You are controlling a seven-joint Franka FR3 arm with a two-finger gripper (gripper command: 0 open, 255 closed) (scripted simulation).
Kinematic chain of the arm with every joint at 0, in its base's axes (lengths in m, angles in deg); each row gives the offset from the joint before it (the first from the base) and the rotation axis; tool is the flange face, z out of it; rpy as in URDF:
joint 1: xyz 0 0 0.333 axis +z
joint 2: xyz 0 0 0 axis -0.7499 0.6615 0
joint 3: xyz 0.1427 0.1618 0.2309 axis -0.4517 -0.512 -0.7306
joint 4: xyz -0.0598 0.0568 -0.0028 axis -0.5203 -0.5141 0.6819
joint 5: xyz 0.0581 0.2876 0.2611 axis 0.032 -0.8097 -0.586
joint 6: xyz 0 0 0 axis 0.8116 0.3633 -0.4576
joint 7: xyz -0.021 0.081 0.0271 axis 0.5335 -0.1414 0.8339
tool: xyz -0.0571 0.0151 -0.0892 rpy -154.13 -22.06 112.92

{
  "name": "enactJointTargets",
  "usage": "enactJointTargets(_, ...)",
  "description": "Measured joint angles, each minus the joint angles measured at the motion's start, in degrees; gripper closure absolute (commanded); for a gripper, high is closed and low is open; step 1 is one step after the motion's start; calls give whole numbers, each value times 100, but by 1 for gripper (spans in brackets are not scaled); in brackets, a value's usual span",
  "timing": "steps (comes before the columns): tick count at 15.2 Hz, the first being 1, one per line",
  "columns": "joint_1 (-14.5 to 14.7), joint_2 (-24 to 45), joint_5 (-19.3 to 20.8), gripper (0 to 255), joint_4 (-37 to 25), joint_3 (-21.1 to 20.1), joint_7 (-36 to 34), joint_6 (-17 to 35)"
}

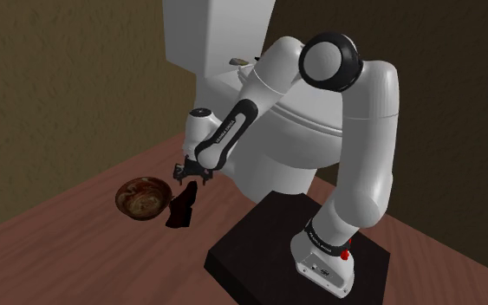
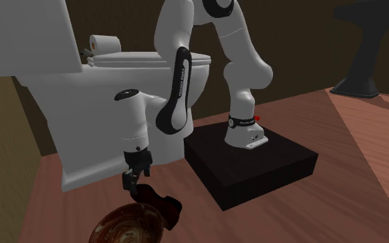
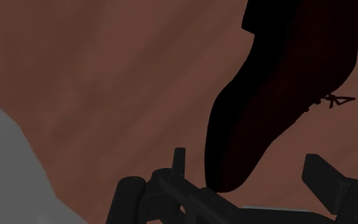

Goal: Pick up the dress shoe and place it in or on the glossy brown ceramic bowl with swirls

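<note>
1. Gripper: I see it hanging low over the wooden floor, close in front of the white toilet. In the wrist view its fingers stand apart and clasp nothing.
2. Dress shoe: dark, near black with a reddish cast. It lies on the floor directly under the gripper and just beside the bowl. I cannot tell whether shoe and bowl touch.
3. Key relation: in the wrist view one end of the dress shoe reaches into the gap between the fingers. It sits nearer one finger than the other and touches neither. The shoe's long axis runs away from the gripper, slanted but roughly crosswise to the line along which the fingers close. I judge that closing would therefore pinch the shoe across its narrow width.
4. Brown bowl: glossy, swirled inside, upright on the floor. It lies on the shoe's far side from the black stand.
5. Judgement: the grasp is not yet made. I would lower a little and centre the gap over the shoe before closing. After that, only a short lift and carry to the bowl remains.
</note>
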Motion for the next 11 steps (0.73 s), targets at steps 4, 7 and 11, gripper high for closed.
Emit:
enactJointTargets(4,114,457,104,0,-251,157,-124,214)
enactJointTargets(7,177,701,162,0,-346,240,-175,366)
enactJointTargets(11,192,754,176,0,-361,260,-187,408)
